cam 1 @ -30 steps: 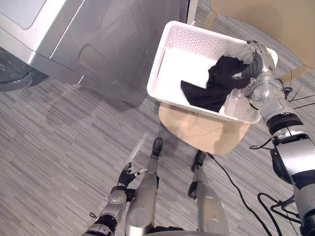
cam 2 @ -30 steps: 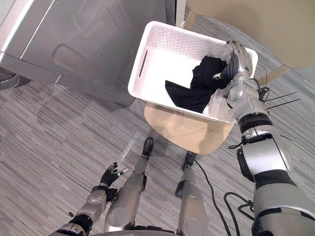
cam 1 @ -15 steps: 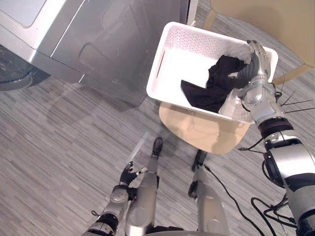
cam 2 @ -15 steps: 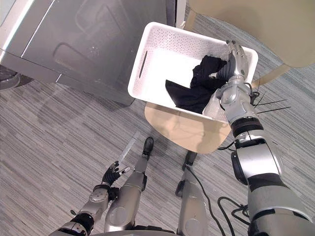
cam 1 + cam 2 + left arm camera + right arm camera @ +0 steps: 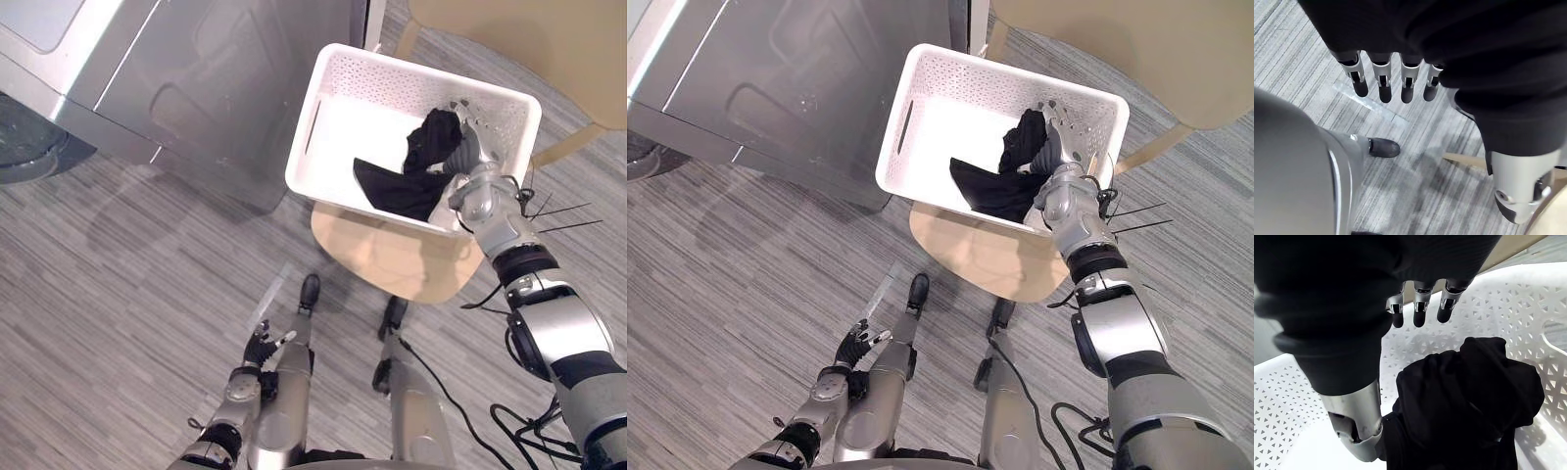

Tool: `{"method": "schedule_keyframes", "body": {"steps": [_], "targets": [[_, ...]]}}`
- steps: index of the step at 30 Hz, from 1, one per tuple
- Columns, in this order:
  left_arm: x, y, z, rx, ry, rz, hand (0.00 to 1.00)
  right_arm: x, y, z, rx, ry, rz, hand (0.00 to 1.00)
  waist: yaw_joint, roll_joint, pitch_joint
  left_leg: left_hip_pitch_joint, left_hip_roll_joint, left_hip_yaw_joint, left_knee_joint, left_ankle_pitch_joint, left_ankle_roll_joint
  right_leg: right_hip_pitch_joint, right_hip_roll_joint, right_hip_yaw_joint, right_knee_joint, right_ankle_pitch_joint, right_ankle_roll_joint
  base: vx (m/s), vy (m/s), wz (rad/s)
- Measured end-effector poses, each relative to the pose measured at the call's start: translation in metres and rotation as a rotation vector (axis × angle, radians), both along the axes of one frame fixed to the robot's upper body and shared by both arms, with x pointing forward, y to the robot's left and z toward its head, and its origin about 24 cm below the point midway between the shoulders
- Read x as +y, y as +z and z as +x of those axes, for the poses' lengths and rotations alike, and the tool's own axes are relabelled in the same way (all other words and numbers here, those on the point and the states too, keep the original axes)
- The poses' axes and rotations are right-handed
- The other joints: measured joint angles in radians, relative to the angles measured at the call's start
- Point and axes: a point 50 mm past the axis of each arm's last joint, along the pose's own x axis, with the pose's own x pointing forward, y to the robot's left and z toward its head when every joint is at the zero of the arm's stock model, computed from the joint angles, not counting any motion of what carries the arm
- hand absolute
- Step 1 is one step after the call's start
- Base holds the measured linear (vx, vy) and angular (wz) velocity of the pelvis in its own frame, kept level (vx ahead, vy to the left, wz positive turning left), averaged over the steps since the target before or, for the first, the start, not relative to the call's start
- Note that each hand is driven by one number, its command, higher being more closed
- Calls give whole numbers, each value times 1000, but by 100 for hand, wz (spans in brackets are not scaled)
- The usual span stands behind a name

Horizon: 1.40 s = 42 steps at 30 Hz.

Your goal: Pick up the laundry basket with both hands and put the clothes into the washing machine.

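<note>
One second on, the right hand [image 5: 468,162] has moved in from the basket's [image 5: 421,65] corner rim and now sits over the black clothes [image 5: 400,192], fingers straight and gripping nothing. The clothes lie heaped in the basket just beneath its fingers. The basket rests on a tan stool [image 5: 392,262]. The left hand [image 5: 263,351] hangs low and well apart, fingers relaxed.
</note>
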Motion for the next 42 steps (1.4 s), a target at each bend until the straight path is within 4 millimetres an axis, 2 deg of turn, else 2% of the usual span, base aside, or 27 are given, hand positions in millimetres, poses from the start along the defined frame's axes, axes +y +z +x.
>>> {"method": "schedule_keyframes", "body": {"steps": [5, 8, 15, 16, 19, 24, 30, 33, 37, 40, 42], "targets": [[2, 1, 1, -10, -7, 10, 0, -6, 8, 6, 41, -30, -35, 0, 1, 0, 0, -39, 3, -10, 0, 3, -5, -34, 4, -5, 0, 1, -1, -11, 1, 2], [3, 3, 3, -23, -11, 11, 0, -13, 12, 7, 60, -54, -44, 0, 12, 0, 0, -52, 5, -12, 0, 10, -5, -45, 6, -9, 0, 1, -2, 0, 0, 0], [0, 8, 10, -49, -44, 14, 0, -28, 11, 6, 144, -77, -140, 0, 31, 1, 1, -94, 2, -37, 1, 13, -9, -75, 5, -25, -1, 1, -1, -3, 12, 8], [1, 10, 13, -57, -48, 19, 0, -30, 11, 6, 144, -77, -135, 100, 40, 1, 3, -103, 2, -37, 1, 16, -10, -84, 5, -25, -1, 1, -1, 0, 0, 0], [2, 11, 15, -61, -51, 24, 0, -34, 13, 5, 145, -77, -110, 100, 51, 1, 7, -102, 2, -36, 1, 16, -10, -84, 5, -24, 0, 1, -2, 0, 0, 0], [2, 11, 15, -59, -53, 25, 0, -33, 19, 5, 131, -55, -97, 100, 52, 1, 8, -91, 3, -35, 1, 16, -10, -77, 6, -21, 6, -2, -4, 0, 0, 0], [2, 11, 15, -55, -52, 23, 0, -25, -4, 0, 171, 20, 20, 100, 51, 1, 8, -35, 6, -35, 1, 15, -10, -26, 7, -19, 15, -12, -10, 0, 0, 0], [4, 12, 16, -53, -39, 20, 0, -21, -9, -3, 145, 55, 146, 100, 44, 1, 8, -13, 6, -35, 1, 15, -10, -4, 7, -20, 15, -12, -10, 0, 0, 0], [11, 10, 15, -34, -27, 32, 0, -9, 0, -8, 37, 137, 388, 100, 22, 0, 8, 28, 8, -23, 0, 15, -10, 36, 6, -18, 15, -12, -10, 0, 0, 0], [15, 10, 14, -28, -12, 32, 0, 0, 6, -12, -48, 207, 570, 100, 19, -2, 6, 50, 11, -10, 0, 14, -10, 52, 5, -4, 15, -12, -10, -30, 4, -9], [20, 9, 12, -18, 7, 36, 0, 5, 2, -14, -67, 242, 669, 100, 13, -4, -3, 58, 15, -8, 0, 14, -10, 60, 7, -2, 14, -12, -10, -26, -14, -5]]}}
